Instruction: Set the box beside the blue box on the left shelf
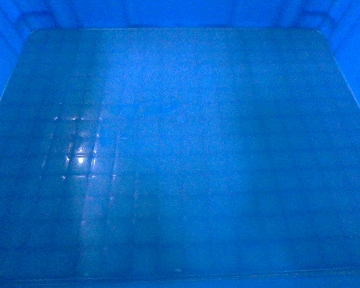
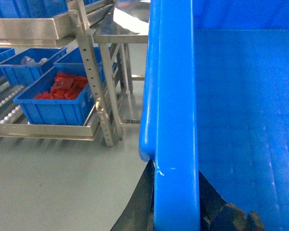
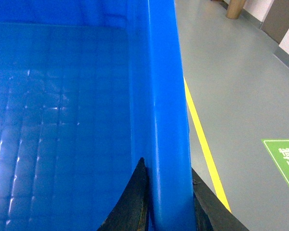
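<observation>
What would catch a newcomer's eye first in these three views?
The large bright-blue plastic crate fills the head view, and each gripper, left and right, straddles a side rim. On the left, a metal shelf rack holds a smaller blue bin of red packets.

box (image 1: 180, 156) fills head view, floor facing camera | left gripper (image 2: 176, 211) straddles box's left rim | right gripper (image 3: 168, 207) straddles its right rim | shelf (image 2: 48, 127) left of box, bins on it | floor line (image 3: 204, 154) right of box
</observation>
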Motion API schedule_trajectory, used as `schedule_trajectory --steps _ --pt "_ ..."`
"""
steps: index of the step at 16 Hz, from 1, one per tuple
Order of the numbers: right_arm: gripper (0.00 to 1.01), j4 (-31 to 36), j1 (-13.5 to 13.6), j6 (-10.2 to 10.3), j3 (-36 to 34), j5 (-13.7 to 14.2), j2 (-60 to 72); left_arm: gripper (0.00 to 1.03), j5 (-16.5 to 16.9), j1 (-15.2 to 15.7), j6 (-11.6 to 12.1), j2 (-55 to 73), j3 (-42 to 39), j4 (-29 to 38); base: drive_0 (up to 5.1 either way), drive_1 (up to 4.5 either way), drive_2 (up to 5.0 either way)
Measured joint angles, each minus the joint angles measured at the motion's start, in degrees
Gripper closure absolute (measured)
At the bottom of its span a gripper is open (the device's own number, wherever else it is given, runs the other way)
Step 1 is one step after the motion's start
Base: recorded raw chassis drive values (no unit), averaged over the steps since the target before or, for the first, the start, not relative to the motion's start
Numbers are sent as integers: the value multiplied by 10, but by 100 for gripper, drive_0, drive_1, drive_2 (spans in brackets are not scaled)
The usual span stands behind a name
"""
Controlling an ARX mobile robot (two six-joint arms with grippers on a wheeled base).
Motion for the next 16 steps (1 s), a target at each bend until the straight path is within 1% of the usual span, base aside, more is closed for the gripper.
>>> schedule_trajectory --steps 16 --pt "90 0 0 0 0 0 0 94 0 0 0 0 0 0 -1 408 -409"
